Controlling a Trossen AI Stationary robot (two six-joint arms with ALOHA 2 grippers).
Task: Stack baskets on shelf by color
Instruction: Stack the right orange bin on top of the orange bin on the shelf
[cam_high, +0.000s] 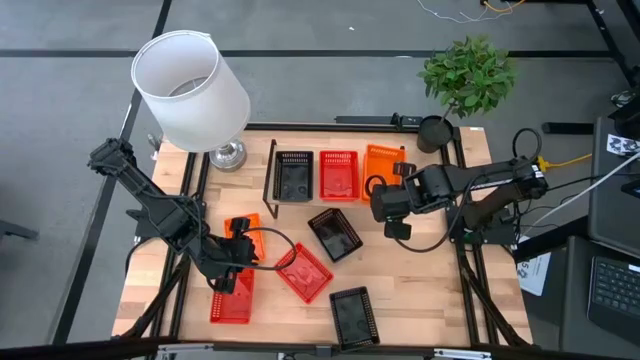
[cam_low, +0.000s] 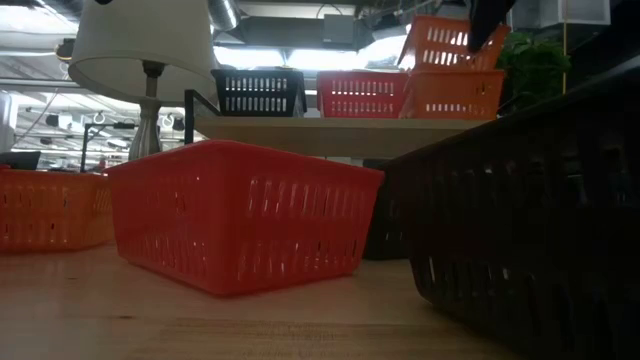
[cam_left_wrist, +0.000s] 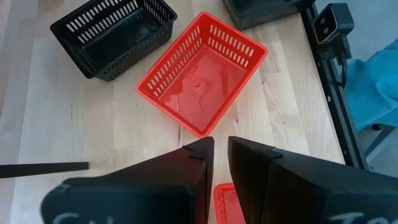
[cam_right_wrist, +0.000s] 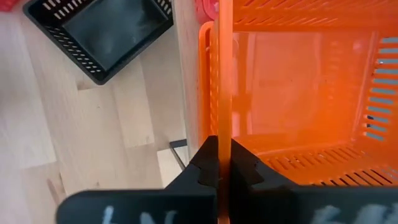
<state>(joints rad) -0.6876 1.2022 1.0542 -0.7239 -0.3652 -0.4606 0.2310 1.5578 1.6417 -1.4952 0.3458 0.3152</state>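
The shelf (cam_high: 268, 190) (cam_low: 330, 132) carries a black basket (cam_high: 293, 175), a red basket (cam_high: 338, 173) and an orange basket (cam_low: 455, 95) side by side. My right gripper (cam_high: 380, 193) (cam_right_wrist: 222, 163) is shut on a second orange basket (cam_high: 383, 160) (cam_low: 448, 42), tilted just above the one on the shelf. My left gripper (cam_high: 237, 262) (cam_left_wrist: 221, 150) hovers over the table's left part with a narrow gap between its fingers, above a red basket (cam_high: 232, 295) and beside an orange basket (cam_high: 241, 230). It touches nothing. My right gripper pinches the upper orange basket by one side wall's rim (cam_right_wrist: 222, 134), one finger inside the basket and one outside. The fingers come from the table's right side, slanting down. The basket is tilted; whether its lower end touches the orange basket (cam_right_wrist: 298, 93) under it cannot be told.
On the table stand a red basket (cam_high: 303, 272) (cam_left_wrist: 202, 71) and two black baskets (cam_high: 335, 235) (cam_high: 355, 315). A white-shaded lamp (cam_high: 190, 90) stands at the far left corner, a potted plant (cam_high: 465, 80) at the far right.
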